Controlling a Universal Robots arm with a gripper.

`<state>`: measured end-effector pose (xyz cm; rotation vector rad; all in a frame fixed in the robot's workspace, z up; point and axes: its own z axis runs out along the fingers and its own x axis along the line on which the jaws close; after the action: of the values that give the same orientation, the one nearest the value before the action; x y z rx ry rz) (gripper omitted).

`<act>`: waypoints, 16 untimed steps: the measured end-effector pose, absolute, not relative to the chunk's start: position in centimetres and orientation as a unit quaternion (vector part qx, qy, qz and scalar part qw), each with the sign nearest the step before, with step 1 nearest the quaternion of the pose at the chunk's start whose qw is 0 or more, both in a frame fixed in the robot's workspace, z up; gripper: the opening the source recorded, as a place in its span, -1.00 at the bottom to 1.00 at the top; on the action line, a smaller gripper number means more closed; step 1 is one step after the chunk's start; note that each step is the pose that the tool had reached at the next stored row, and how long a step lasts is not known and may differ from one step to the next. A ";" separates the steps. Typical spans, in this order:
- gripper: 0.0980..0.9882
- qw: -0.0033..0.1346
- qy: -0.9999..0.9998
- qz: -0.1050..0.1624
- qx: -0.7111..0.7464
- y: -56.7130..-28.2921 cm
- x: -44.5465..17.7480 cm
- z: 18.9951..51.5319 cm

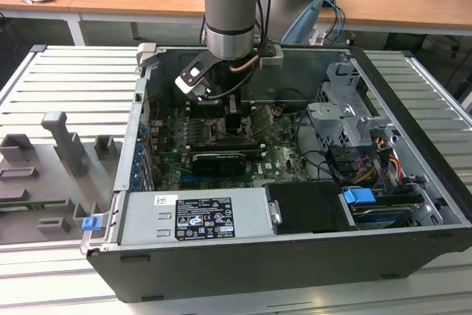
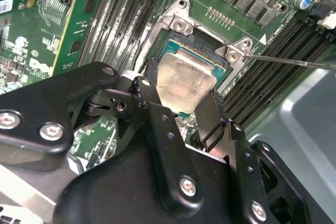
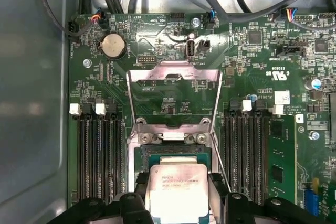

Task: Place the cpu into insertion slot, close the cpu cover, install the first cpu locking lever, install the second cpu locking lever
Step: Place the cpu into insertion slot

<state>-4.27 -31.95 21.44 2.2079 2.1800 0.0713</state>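
**A:** Which way does the cpu [image 3: 177, 190] lie?

**B:** Flat, with its metal face up toward both wrist cameras. It is square, so it has no long axis. Its edges run parallel to the rim of the insertion slot [image 2: 207, 38], and it sits over the slot's middle.

**A:** Does the gripper [image 3: 177, 195] have it?

**B:** Yes, it is clamped on it, with a black finger [image 2: 152, 90] against each of two opposite sides.

**A:** How does it look?

**B:** Dull silver-grey and smudged, with faint print and a thin green edge around the metal.

**A:** And the cpu cover [image 3: 173, 72]?

**B:** It is swung open on the slot's edge away from the gripper, and circuit board shows through its cut-out.

**A:** Is anything hard to make out?

**B:** I cannot tell whether the cpu is seated in the slot or just above it. The cpu's nearest edge shows between the fingers. A thin locking lever [image 2: 294, 62] juts from one slot corner and is cut off at the frame edge. In the exterior view the arm [image 1: 232, 12] stands over the slot inside the computer case [image 1: 295, 256] and blocks it.
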 end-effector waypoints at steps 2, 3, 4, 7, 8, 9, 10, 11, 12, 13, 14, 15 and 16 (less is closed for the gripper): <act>-0.03 0.019 0.700 0.023 0.713 -31.7 -4.2 21.2; -0.03 0.019 0.700 0.023 0.714 -31.7 -4.2 21.0; -0.03 0.020 0.700 0.023 0.714 -31.7 -4.1 20.9; -0.03 0.020 0.696 0.022 0.717 -31.7 -4.1 20.7; -0.03 0.021 0.696 0.021 0.718 -31.7 -4.1 20.2; -0.03 0.022 0.696 0.020 0.718 -31.7 -4.1 20.2; -0.03 0.022 0.696 0.020 0.718 -31.7 -4.1 20.2; -0.03 0.022 0.696 0.021 0.718 -31.7 -4.1 20.2; -0.03 0.022 0.696 0.021 0.718 -31.6 -4.1 20.2; -0.03 0.022 0.696 0.021 0.718 -31.6 -4.1 20.2; -0.03 0.022 0.696 0.021 0.718 -31.7 -4.1 20.2; 0.00 0.022 0.696 0.021 0.718 -31.7 -4.1 20.2; 0.15 0.022 0.696 0.021 0.718 -31.7 -4.1 20.2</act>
<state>-4.12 -31.65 20.20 2.2238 2.1565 0.0636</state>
